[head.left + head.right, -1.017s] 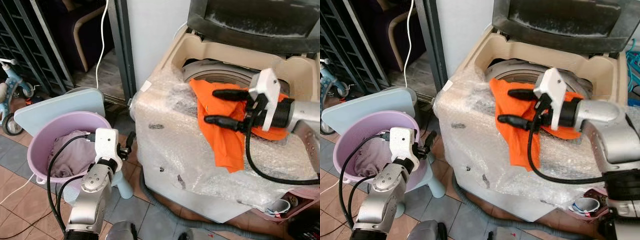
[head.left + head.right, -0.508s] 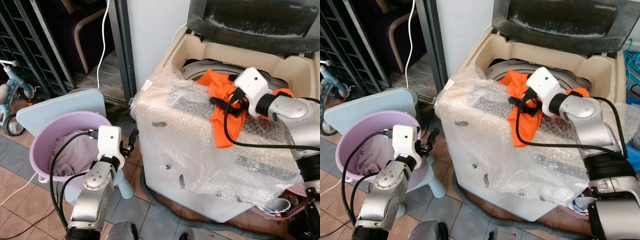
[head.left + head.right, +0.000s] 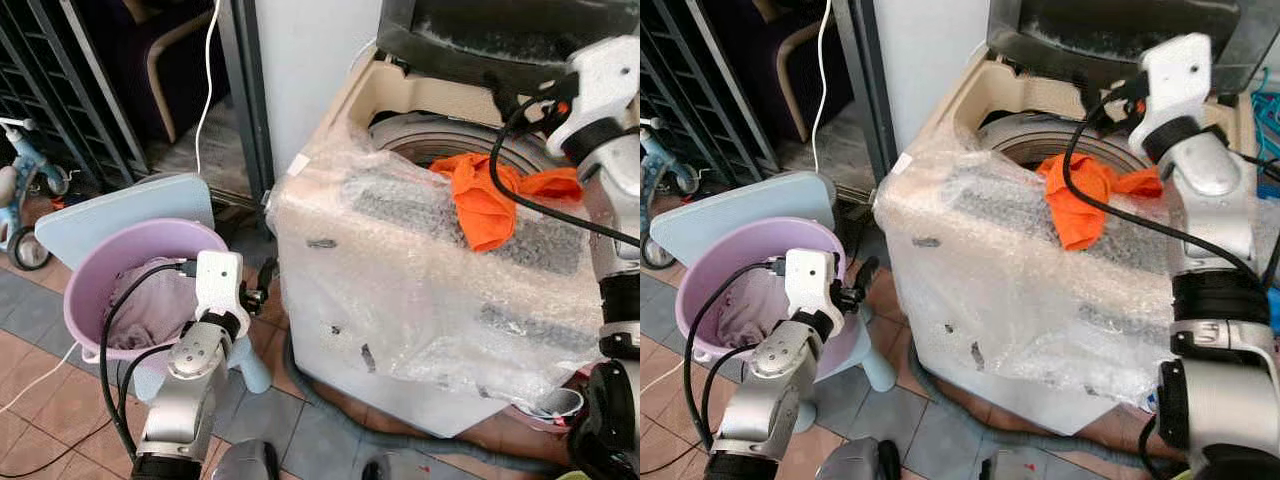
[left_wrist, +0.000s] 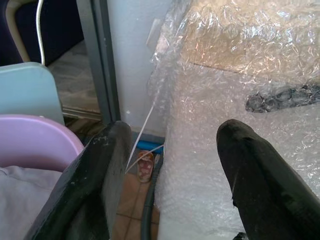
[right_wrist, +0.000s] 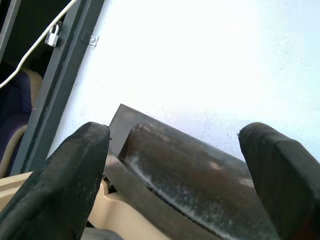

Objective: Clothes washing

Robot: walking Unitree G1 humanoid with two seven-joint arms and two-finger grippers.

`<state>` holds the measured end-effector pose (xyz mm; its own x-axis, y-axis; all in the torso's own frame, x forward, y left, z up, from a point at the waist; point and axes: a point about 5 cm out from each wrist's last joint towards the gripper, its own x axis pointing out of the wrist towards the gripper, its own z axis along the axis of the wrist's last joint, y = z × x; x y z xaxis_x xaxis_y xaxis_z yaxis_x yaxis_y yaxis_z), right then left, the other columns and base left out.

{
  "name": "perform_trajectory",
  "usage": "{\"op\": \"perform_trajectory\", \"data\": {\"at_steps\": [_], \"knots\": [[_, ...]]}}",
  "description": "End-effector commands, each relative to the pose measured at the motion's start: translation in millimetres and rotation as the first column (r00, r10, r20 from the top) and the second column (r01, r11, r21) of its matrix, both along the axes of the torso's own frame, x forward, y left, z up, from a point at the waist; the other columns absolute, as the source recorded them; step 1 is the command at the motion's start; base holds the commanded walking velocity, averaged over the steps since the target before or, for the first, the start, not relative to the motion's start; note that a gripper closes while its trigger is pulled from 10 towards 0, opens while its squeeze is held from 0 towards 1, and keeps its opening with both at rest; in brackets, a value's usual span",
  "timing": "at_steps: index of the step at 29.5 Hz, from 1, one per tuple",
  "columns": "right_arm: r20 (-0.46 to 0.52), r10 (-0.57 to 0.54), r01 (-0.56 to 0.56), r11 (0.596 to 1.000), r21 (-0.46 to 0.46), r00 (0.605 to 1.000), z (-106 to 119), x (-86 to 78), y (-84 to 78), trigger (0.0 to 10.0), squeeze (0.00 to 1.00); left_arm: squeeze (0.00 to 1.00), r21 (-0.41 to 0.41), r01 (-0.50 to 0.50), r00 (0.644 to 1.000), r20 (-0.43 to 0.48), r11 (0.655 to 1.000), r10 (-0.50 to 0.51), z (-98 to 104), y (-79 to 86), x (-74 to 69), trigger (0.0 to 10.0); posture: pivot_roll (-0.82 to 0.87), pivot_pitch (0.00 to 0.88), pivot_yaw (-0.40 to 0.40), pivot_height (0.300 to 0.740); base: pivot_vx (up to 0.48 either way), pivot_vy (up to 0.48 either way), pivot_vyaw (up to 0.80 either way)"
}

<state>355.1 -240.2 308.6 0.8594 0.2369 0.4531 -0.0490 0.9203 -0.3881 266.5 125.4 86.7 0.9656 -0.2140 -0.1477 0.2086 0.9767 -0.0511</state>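
Note:
An orange garment (image 3: 488, 195) lies bunched on the front rim of the open washing machine (image 3: 430, 290), which is wrapped in bubble wrap. Part of it hangs toward the drum (image 3: 430, 140). My right gripper (image 3: 520, 95) is raised above and behind the garment, near the upright dark lid (image 3: 500, 40). It is open and holds nothing (image 5: 175, 137). My left gripper (image 3: 262, 285) hangs low between the machine and a purple basin (image 3: 90, 270) of pale clothes (image 3: 150, 300), open and empty (image 4: 175, 132).
The basin rests on a light blue stool (image 3: 120, 210). A grey hose (image 3: 330, 425) runs along the tiled floor under the machine. A child's tricycle (image 3: 20, 190) and a metal gate (image 3: 60, 90) stand at the left. A cup (image 3: 560, 405) sits at the lower right.
My right gripper has let go of the orange garment and risen toward the lid. The garment now lies on the tub rim. The left arm has hardly moved.

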Motion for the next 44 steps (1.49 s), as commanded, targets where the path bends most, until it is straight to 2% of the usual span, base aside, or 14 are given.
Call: {"op": "perform_trajectory", "data": {"at_steps": [1,3,7,9,11,14,16,18,23,31,33,38,42,44], "knots": [[0.000,-0.018,0.018,1.000,0.007,1.000,-7,1.0,2.9,10.0,1.00,0.00,0.012,0.006,1.000,0.000,1.000,-0.006,0,-1.3,2.2,10.0,-0.09,0.074,0.040,0.740,0.000,0.000,0.00],[0.002,-0.026,0.026,1.000,0.010,1.000,-10,0.5,5.5,10.0,1.00,0.00,0.011,0.005,1.000,-0.001,1.000,-0.005,0,-1.7,2.5,10.0,-0.09,0.074,0.039,0.740,0.000,0.000,0.00],[-0.048,0.105,-0.104,0.994,0.020,0.993,-23,-7.2,22.3,10.0,1.00,0.00,0.013,0.003,1.000,-0.002,1.000,-0.003,0,-1.8,2.5,10.0,-0.08,0.073,0.037,0.740,0.000,0.000,0.00],[-0.152,0.277,-0.290,0.955,-0.069,0.949,-42,-21.5,40.7,10.0,1.00,0.00,0.015,0.000,1.000,-0.004,1.000,0.001,-1,-0.5,1.8,10.0,-0.08,0.072,0.034,0.740,0.000,0.000,0.00],[-0.310,0.402,-0.451,0.887,-0.101,0.861,-65,-38.5,46.3,10.0,1.00,0.00,0.019,-0.008,1.000,-0.008,1.000,0.008,-2,2.1,1.2,10.0,-0.08,0.072,0.032,0.740,0.000,0.000,0.00],[-0.431,0.445,-0.514,0.856,-0.053,0.785,-79,-50.7,33.3,10.0,1.00,0.00,0.018,-0.012,1.000,-0.008,1.000,0.012,-2,2.5,1.3,10.0,-0.08,0.071,0.034,0.740,0.000,0.000,0.00],[-0.449,0.441,-0.512,0.858,-0.044,0.777,-80,-52.9,28.3,10.0,1.00,0.00,0.017,-0.011,1.000,-0.006,1.000,0.011,-1,1.9,1.4,10.0,-0.09,0.071,0.036,0.740,0.000,0.000,0.00],[-0.456,0.418,-0.497,0.865,-0.063,0.786,-81,-53.3,24.1,10.0,1.00,0.00,0.016,-0.009,1.000,-0.005,1.000,0.009,-1,1.3,1.6,10.0,-0.09,0.070,0.039,0.740,0.000,0.000,0.00],[-0.418,0.276,-0.329,0.943,-0.059,0.866,-86,-57.3,5.2,10.0,1.00,0.00,0.018,-0.002,1.000,-0.005,1.000,0.002,-1,0.8,2.8,10.0,-0.09,0.070,0.040,0.740,0.000,0.000,0.00],[-0.485,0.155,-0.262,0.952,-0.159,0.861,-105,-66.3,-10.4,10.0,1.00,0.00,0.021,-0.006,1.000,-0.007,1.000,0.006,-1,0.7,3.4,10.0,-0.10,0.073,0.045,0.740,0.000,0.000,0.00],[-0.384,-0.012,-0.093,0.963,-0.253,0.923,-85,-53.9,-31.3,10.0,1.00,0.00,0.024,-0.003,1.000,-0.008,1.000,0.003,-2,0.8,4.6,10.0,-0.10,0.071,0.045,0.740,0.000,0.000,0.00],[-0.205,-0.103,0.062,0.979,-0.195,0.973,-47,-42.3,-42.1,10.0,1.00,0.00,0.022,-0.003,1.000,-0.004,1.000,0.003,-1,-1.0,6.9,10.0,-0.10,0.067,0.040,0.740,0.000,0.000,0.00],[-0.130,-0.112,0.098,0.989,-0.110,0.985,-30,-39.1,-39.0,10.0,1.00,0.00,0.017,-0.004,1.000,-0.003,1.000,0.004,-1,-3.1,6.1,10.0,-0.10,0.067,0.036,0.740,0.000,0.000,0.00],[-0.135,-0.032,0.025,0.998,-0.057,0.990,-29,-37.5,-26.9,10.0,1.00,0.00,0.008,-0.010,1.000,-0.002,1.000,0.010,-1,-2.3,5.4,10.0,-0.10,0.067,0.036,0.740,0.000,0.000,0.00]]}}
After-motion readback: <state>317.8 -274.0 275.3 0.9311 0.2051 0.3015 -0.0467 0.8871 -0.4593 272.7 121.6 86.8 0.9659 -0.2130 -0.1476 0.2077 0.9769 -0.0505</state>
